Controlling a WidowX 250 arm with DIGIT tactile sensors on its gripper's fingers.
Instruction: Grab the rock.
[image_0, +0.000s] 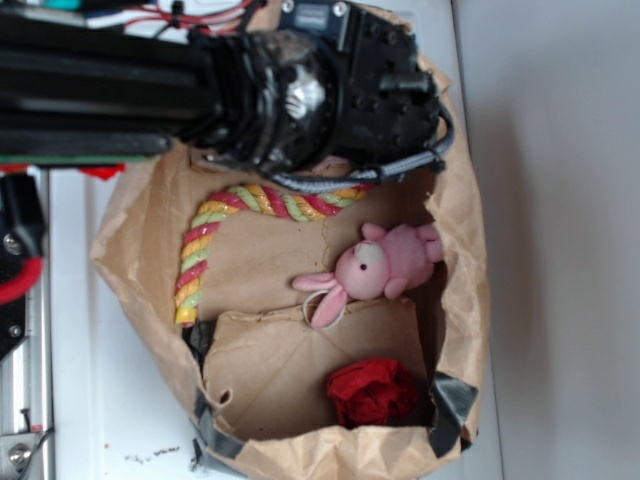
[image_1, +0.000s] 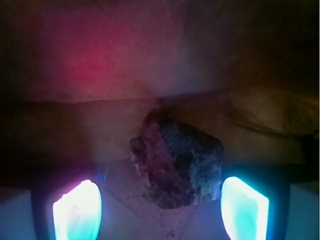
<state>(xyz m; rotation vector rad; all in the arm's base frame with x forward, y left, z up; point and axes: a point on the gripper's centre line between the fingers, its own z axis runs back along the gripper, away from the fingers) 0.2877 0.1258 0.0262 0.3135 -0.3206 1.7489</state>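
In the wrist view the rock (image_1: 177, 162), a dark, rough, grainy lump, lies on the paper floor against a fold of the bag. My gripper (image_1: 160, 207) is open, its two glowing fingertips (image_1: 77, 212) spread wide at the bottom of the frame. The rock sits just ahead of them, nearer the right fingertip, and neither touches it. In the exterior view the black arm and wrist (image_0: 300, 95) reach down into the top of the brown paper bag (image_0: 130, 235) and hide both the rock and the fingers.
Inside the bag lie a striped rope (image_0: 235, 225), a pink bunny (image_0: 375, 265) and a red wrinkly lump (image_0: 375, 392). The bag's crumpled walls rise all around. A paper fold (image_1: 230, 107) stands right behind the rock.
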